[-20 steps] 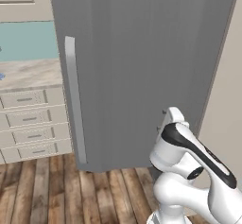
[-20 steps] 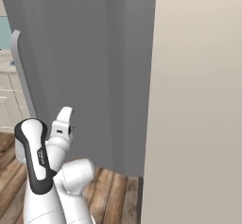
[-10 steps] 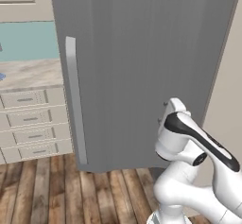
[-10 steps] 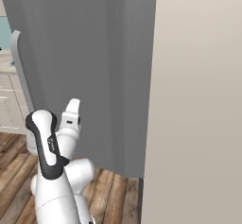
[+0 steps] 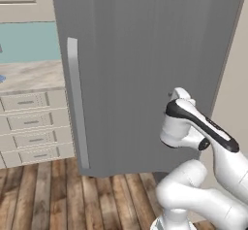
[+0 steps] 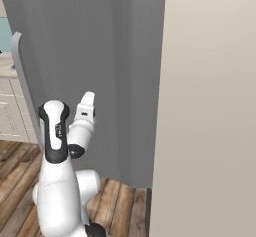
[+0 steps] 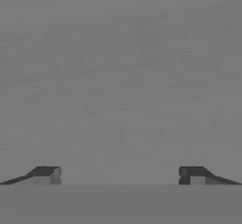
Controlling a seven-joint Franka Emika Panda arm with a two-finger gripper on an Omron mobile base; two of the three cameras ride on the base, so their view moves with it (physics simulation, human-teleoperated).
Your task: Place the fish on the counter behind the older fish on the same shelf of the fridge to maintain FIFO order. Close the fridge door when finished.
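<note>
The grey fridge door (image 5: 145,54) stands shut in front of me, its long pale handle (image 5: 77,103) running down its left side. My gripper (image 7: 120,176) faces the door's flat grey surface at close range. It is open, the two dark fingertips (image 7: 47,175) far apart with nothing between them. In the right base view the hand (image 6: 87,107) points up towards the door (image 6: 100,56), above my folded arm. Neither fish can be seen; the fridge's shelves are hidden behind the door.
A light counter (image 5: 29,73) over white drawers (image 5: 34,122) lies left of the fridge, with a small blue bit (image 5: 1,78) I cannot identify at the view's edge. A tall beige panel (image 6: 210,106) rises right of the fridge. Wooden floor (image 5: 58,195) lies below.
My arm has unfolded a little and the hand has risen, closer to the fridge door. The door and the base have stayed where they were.
</note>
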